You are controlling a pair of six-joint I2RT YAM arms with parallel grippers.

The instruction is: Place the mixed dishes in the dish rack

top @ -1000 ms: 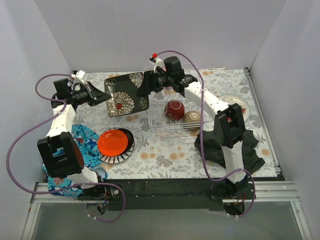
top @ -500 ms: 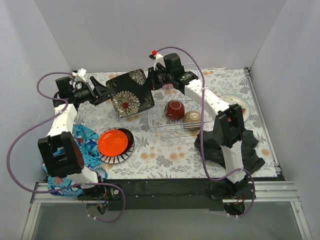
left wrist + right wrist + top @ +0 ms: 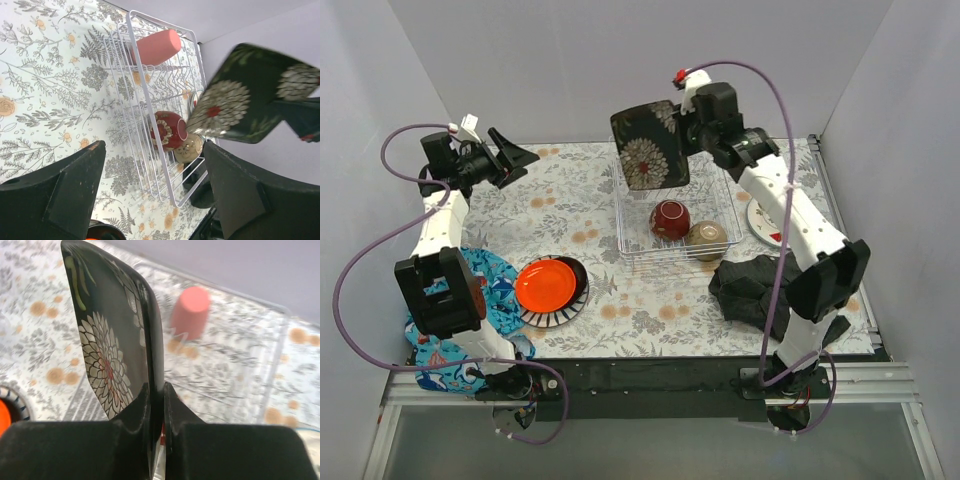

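Observation:
My right gripper (image 3: 682,138) (image 3: 156,390) is shut on the edge of a black flower-patterned plate (image 3: 647,148) (image 3: 107,340) (image 3: 240,95). It holds the plate upright in the air over the far left part of the white wire dish rack (image 3: 620,215) (image 3: 143,75). Inside the rack lie a red bowl (image 3: 669,219) (image 3: 165,131), a tan bowl (image 3: 706,238) and a pink cup (image 3: 155,46) (image 3: 190,312). My left gripper (image 3: 515,158) (image 3: 155,147) hangs open and empty over the far left of the table. An orange plate (image 3: 546,284) tops a stack at the front left.
A white plate with red marks (image 3: 765,222) lies right of the rack. A crumpled black cloth (image 3: 760,285) sits in front of it, by the right arm's base. The blue patterned cloth (image 3: 470,290) lies by the left arm, beside the plate stack.
My left gripper opened, let go of the black plate and drew back to the left. My right gripper shut on the plate and carried it up and right, over the rack.

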